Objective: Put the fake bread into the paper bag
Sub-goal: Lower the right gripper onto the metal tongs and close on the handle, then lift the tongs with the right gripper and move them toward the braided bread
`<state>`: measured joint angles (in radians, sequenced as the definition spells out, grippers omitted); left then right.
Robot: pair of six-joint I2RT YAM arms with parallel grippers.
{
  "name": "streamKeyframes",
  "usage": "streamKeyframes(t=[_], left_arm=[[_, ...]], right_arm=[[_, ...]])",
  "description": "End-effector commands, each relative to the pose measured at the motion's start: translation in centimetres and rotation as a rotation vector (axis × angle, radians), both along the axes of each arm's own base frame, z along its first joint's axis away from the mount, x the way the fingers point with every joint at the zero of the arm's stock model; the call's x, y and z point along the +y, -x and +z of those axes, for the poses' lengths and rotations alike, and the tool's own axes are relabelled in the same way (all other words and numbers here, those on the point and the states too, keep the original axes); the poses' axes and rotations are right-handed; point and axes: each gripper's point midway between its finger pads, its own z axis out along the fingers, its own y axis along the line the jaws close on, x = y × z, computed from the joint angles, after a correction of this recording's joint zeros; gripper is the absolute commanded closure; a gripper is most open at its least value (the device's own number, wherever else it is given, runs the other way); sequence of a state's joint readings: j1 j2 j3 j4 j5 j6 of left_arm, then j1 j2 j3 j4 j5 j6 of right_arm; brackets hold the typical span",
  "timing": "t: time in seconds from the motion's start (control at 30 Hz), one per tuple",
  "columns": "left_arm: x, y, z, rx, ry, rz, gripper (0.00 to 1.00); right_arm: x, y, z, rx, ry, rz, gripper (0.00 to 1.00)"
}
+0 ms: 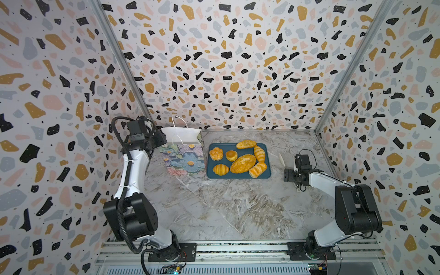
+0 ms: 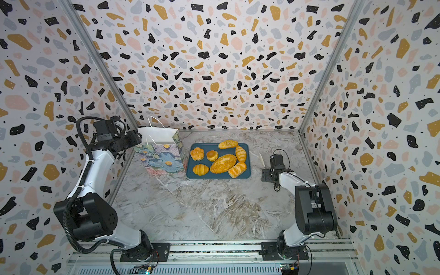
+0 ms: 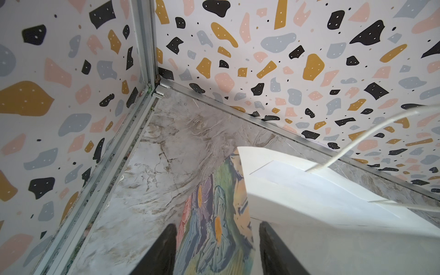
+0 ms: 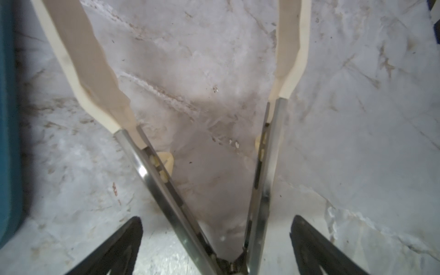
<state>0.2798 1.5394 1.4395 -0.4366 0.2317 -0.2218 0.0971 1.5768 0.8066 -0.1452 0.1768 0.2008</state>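
Marble-look table (image 1: 226, 209): wide bare ground at 6 o'clock of every item. Speckled walls (image 1: 238, 59) shut it in at 9, 12 and 3 o'clock.

Paper bag (image 1: 183, 159): upright at 11 o'clock of the table's middle, mouth open, cord handles up. Its back edge stands near the 12 o'clock wall. Its 3 o'clock side is just beside the tray (image 1: 266, 175).

Fake bread (image 1: 242, 163): seven pieces, all lying on the dark blue tray, at 12 o'clock of the middle.

My left pincer (image 3: 216, 226): parted, one finger (image 3: 164, 250) outside the bag's 9 o'clock wall, the other inside, paper between them. Left arm: elbow folded low, forearm rising toward 12, wrist turned toward 3.

My right pincer (image 4: 217, 218): spread wide, low at 3 o'clock of the tray, a bare strip of table between. Tongs (image 4: 147, 171) sit between its fingers, cream tips splayed. How they are fastened I cannot tell. Right arm: elbow high, forearm reaching toward 10.
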Motion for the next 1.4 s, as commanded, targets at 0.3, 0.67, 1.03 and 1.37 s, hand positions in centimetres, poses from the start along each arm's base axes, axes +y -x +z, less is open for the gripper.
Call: streamKeyframes(t=[0.3, 0.67, 1.03, 1.37], left_arm=[[0.3, 0.7, 1.3, -0.067, 0.016, 0.001, 0.42], [0.0, 0.8, 1.6, -0.083, 0.024, -0.004, 0.39], [0.0, 1.0, 1.7, -0.089, 0.020, -0.001, 0.35], [-0.2, 1.0, 1.8, -0.097, 0.032, -0.009, 0.34]], right_arm=[[-0.2, -2.9, 0.8, -0.071, -0.027, -0.032, 0.05], [-0.2, -3.8, 0.1, -0.064, -0.065, -0.041, 0.21], [1.3, -3.1, 2.7, -0.102, -0.171, -0.030, 0.30], [1.7, -1.8, 4.4, -0.098, -0.192, -0.010, 0.23]])
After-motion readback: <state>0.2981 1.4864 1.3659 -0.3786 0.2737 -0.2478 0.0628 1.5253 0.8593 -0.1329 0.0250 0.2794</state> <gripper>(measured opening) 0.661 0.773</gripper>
